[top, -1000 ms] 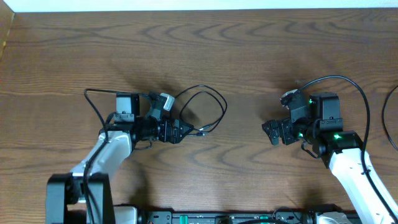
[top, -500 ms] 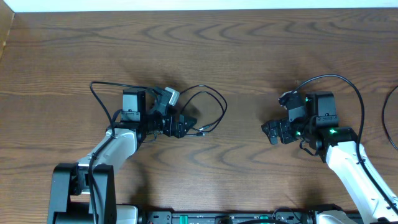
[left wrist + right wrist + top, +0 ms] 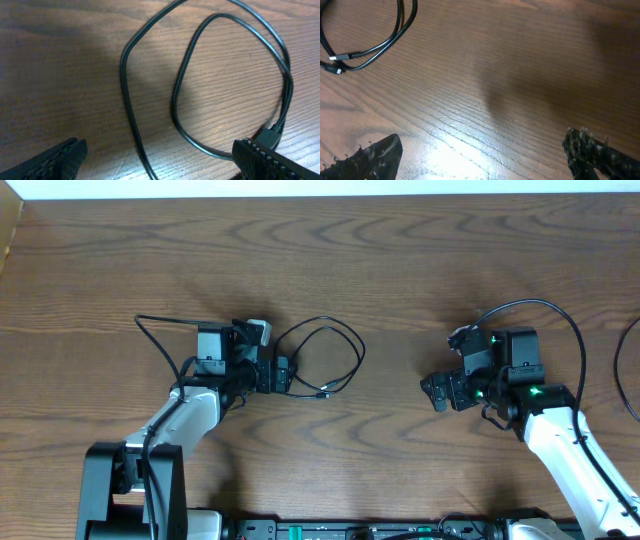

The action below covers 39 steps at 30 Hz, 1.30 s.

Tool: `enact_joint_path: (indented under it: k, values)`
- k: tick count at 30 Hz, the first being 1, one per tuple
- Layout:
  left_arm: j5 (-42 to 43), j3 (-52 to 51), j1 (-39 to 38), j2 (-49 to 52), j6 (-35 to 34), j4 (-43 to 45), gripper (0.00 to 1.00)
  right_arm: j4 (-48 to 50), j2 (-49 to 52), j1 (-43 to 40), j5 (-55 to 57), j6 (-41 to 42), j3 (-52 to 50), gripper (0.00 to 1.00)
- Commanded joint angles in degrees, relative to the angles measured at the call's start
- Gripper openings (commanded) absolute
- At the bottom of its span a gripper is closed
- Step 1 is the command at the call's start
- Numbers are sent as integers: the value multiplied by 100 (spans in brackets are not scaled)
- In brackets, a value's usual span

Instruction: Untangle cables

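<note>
A thin black cable (image 3: 335, 345) lies in loose loops on the wooden table, its small plug (image 3: 322, 393) at the front. In the left wrist view the black cable (image 3: 180, 95) forms two overlapping loops, with its plug (image 3: 270, 136) by the right finger. My left gripper (image 3: 283, 374) (image 3: 160, 160) is open at the loop's left end, with one strand running between its fingers. My right gripper (image 3: 433, 392) (image 3: 482, 155) is open and empty over bare wood, well to the right of the cable (image 3: 375, 47). No white cable is in view.
The wooden table (image 3: 400, 270) runs to a pale edge at the back. Thick black arm cables arc above each wrist, one at the left (image 3: 150, 340) and one at the right (image 3: 560, 315). Another dark cable arc (image 3: 632, 380) shows at the right edge.
My left gripper has drawn back slightly to the left, still at the loop's left end, and its wrist has turned. The right arm has barely moved.
</note>
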Motion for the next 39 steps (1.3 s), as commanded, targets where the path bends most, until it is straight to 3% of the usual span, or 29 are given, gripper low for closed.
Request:
enact_joint_path:
  k: [1, 7, 13, 19, 20, 22, 23, 34, 39]
  values:
    - [-160, -2, -4, 186, -129, -98, 98, 33, 20, 24, -85, 66, -26, 99]
    - [382, -2, -4, 649, -389, 66, 100, 28, 20, 24, -144, 66, -26, 99]
    - [807, -2, -4, 1257, -621, 63, 81, 31, 20, 24, -144, 66, -26, 99]
    - [1777, 0, -4, 1851, -621, 304, 59, 28, 20, 24, -144, 66, -26, 99]
    - [1956, 0, -4, 1904, -619, 345, 51, 28, 20, 24, -144, 66, -26, 99]
    - [2227, 0, -4, 1934, -621, 372, 13, 28, 20, 24, -146, 66, -26, 99]
    - [2363, 0, -4, 1932, -621, 387, 7, 31, 20, 24, -144, 66, -26, 99]
    - [2771, 0, -7, 1932, -623, 455, 8, 31, 20, 24, -144, 66, -26, 99]
    - [3477, 0, -7, 1932, -621, 702, 8, 33, 20, 24, -144, 66, -26, 99]
